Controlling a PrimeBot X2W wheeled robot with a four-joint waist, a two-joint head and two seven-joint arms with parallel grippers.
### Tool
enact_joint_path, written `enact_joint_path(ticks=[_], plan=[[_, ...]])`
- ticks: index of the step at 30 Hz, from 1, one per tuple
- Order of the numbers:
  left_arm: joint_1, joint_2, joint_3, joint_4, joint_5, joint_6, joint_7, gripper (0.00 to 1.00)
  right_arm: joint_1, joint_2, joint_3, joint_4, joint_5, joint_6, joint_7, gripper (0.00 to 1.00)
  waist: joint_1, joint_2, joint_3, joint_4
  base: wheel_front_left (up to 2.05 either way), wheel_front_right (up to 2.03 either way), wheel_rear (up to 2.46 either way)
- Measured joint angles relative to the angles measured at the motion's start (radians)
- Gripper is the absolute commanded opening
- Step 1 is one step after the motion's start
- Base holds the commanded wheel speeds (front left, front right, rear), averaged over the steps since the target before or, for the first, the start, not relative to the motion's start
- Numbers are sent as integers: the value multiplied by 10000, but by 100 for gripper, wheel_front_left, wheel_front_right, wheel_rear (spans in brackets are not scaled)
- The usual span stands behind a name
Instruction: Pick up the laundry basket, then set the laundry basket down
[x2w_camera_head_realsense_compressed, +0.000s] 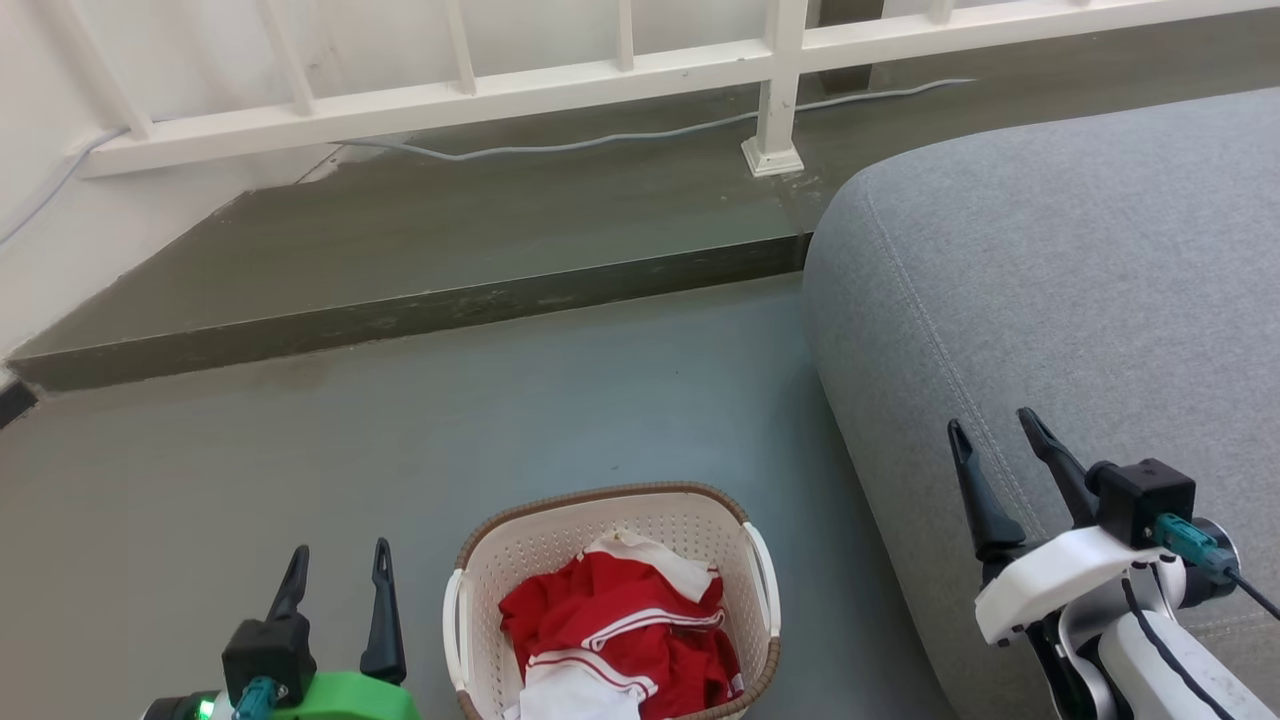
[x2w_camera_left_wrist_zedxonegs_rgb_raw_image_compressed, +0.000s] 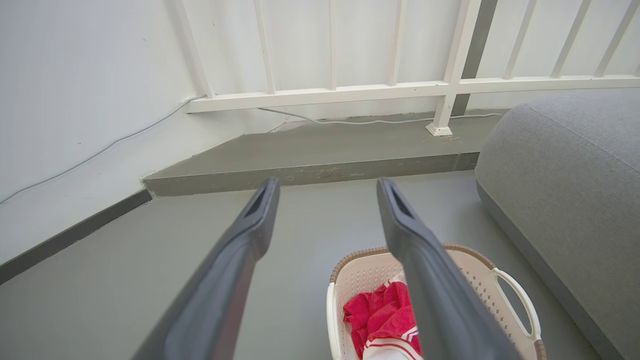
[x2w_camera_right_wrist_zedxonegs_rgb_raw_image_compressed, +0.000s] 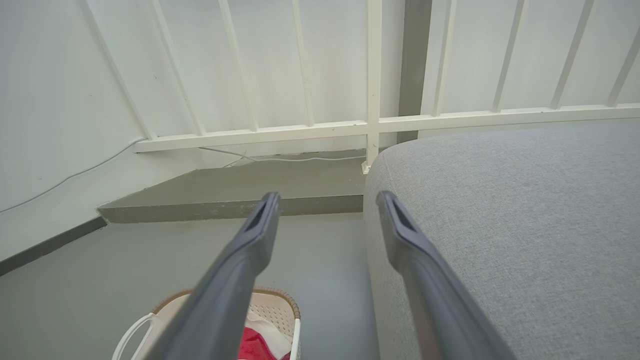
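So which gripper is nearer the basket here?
Left. The left gripper hovers close beside the basket; the right gripper is farther off, over the sofa.

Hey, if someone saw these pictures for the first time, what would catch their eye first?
The bright red-and-white clothing stands out most, heaped in the laundry basket on the grey floor at the head view's bottom centre. A big grey cushioned seat bulks at the right. The left gripper and right gripper sit either side of the basket, both open and empty.
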Motion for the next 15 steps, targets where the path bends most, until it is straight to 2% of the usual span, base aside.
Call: enact_joint_path(ticks=[15], plan=[[612, -125, 188, -683, 458, 0, 6, 100, 361, 6, -268, -290, -240, 0, 0, 100, 0, 0, 116, 31, 0, 0, 0]])
